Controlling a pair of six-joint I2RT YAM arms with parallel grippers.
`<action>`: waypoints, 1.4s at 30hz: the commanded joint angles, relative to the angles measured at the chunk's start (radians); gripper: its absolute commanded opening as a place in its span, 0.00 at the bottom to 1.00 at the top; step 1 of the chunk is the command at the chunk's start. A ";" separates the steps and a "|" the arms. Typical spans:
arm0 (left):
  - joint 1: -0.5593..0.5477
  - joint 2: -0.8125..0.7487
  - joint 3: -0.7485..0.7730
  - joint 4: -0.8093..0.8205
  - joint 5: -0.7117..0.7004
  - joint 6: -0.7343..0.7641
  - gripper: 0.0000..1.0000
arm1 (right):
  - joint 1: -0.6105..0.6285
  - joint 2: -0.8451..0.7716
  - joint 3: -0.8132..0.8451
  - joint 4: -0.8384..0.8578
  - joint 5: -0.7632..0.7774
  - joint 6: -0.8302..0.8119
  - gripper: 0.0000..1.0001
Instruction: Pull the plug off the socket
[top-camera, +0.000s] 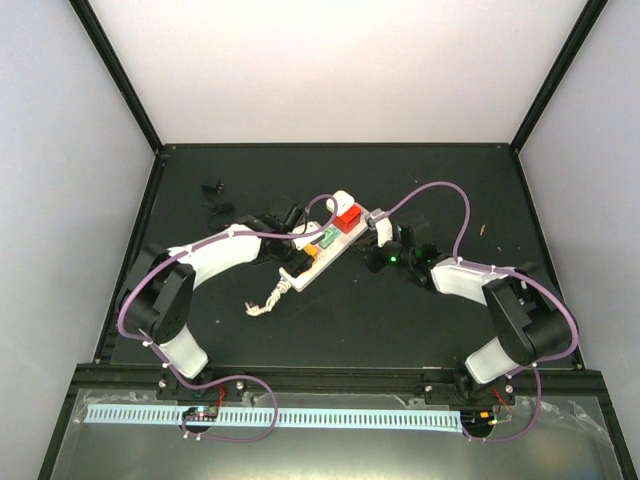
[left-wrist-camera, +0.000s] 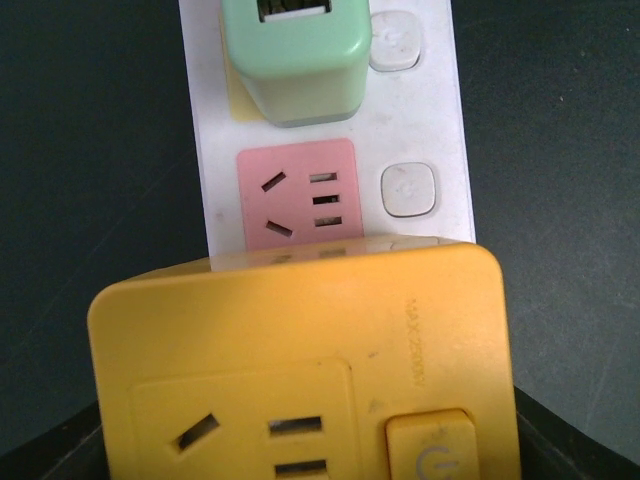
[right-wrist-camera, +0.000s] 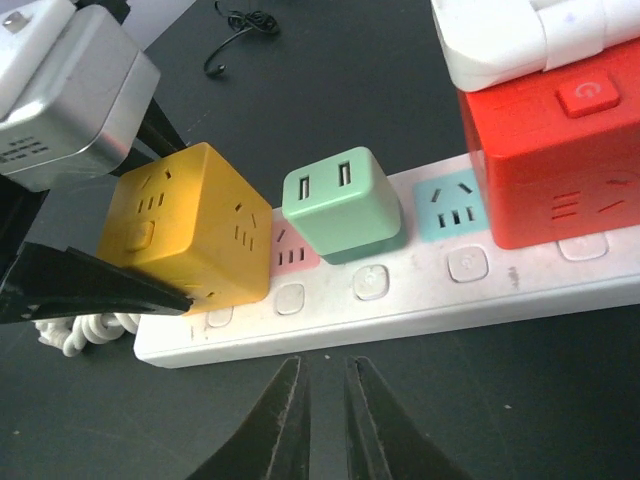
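Left tool (top-camera: 303, 253) clamps the yellow plug (right-wrist-camera: 190, 225) at the socket's (right-wrist-camera: 400, 305) left end. Near finger (right-wrist-camera: 100, 285) touches its side, far finger mostly hidden. Plug face prints "MAX", rest unreadable. Socket lies diagonally mid-frame on the bench (top-camera: 420, 320). Rightward along it: bare pink outlet (left-wrist-camera: 297, 195), green charger (right-wrist-camera: 340, 205), red cube (right-wrist-camera: 555, 165) with white plug (right-wrist-camera: 510, 40) on top. Right tool (right-wrist-camera: 323, 375), lower centre, nearly closed, empty, just short of the socket's edge.

White arm shells (top-camera: 215, 250), black joints (top-camera: 170, 300), purple cables (top-camera: 440, 185); right pincer (right-wrist-camera: 323, 365) black, tapered.
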 joint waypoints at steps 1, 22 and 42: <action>-0.002 -0.031 -0.026 -0.035 0.007 0.091 0.43 | 0.036 0.021 0.021 0.007 -0.008 0.015 0.12; 0.014 0.029 0.022 -0.070 0.058 0.057 0.43 | 0.190 0.278 0.184 0.026 0.240 -0.149 0.01; 0.022 0.004 0.078 -0.126 0.113 0.024 0.40 | 0.205 0.335 0.186 -0.087 0.307 -0.197 0.01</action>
